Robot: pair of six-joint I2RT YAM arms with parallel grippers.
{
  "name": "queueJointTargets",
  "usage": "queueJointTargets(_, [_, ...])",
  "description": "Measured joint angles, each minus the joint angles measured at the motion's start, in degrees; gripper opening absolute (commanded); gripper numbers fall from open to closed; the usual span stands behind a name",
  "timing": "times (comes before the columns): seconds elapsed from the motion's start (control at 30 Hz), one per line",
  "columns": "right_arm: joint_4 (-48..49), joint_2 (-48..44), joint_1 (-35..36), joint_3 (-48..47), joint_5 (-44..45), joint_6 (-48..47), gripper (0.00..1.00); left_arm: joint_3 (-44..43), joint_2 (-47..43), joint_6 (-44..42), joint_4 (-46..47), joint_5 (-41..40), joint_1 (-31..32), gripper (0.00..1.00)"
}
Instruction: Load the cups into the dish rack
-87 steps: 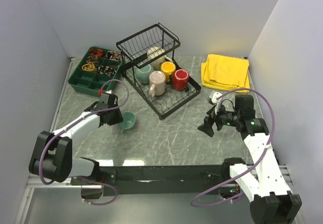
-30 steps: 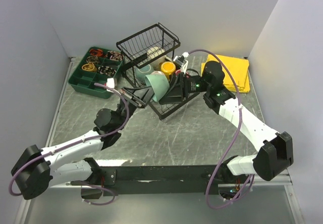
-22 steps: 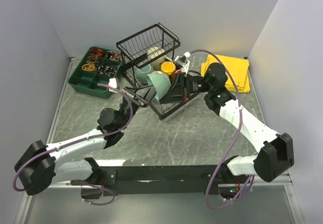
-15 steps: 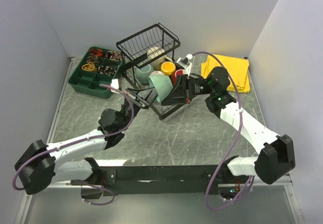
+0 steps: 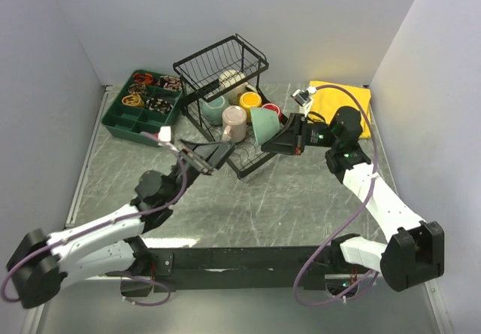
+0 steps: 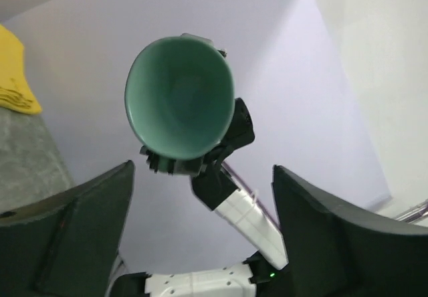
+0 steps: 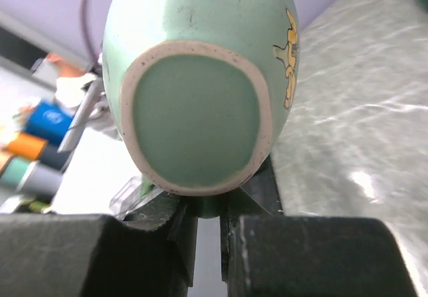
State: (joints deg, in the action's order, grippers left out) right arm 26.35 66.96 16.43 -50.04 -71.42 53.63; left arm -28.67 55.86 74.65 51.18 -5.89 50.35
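— Where's the teal mug (image 5: 264, 126)?
— Middle of the frame, tipped on its side in the air over the dish rack (image 5: 248, 167), with the right pincer (image 7: 208, 210) clamped on its handle.
— And the left pincer (image 5: 214, 155)?
— Jaws apart, gripping nothing, just lower left of the mug, above the worktop (image 5: 263, 198).

Teal mug (image 5: 264, 125), black dish rack (image 5: 222, 67), yellow cloth (image 5: 346, 95)
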Motion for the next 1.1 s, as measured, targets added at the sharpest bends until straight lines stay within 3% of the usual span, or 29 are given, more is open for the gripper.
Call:
queueJointTargets(0.1, [-9.1,-1.5,-1.4,-0.9,2.6,-8.9,0.0,2.7,-8.5,-2.2,-7.0,-0.5,0.0,0.96])
queueJointTargets(0.27, [-30.2,-1.6,-1.6,-7.0,11.2,-30.4,0.0,2.8,-23.0,-8.3,-28.3,-4.7,0.0,0.96])
queueJointTargets(0.5, [-52.2,6.9,0.3,-17.7,27.1,-61.8,0.0,-4.0,-31.3,-15.8,-56.8,-12.1,0.0,0.96])
queueJointTargets(0.73, [-57.6,10.2,6.7,-16.0,40.0,-80.7,0.0,-5.4,-37.1,-18.0,-70.0,-14.6,0.0,0.96])
queueJointTargets(1.1, [-55.8,20.7,10.9,-17.9,49.6,-97.7,0.0,-4.6,-44.8,-16.7,-77.5,-16.9,0.0,0.96])
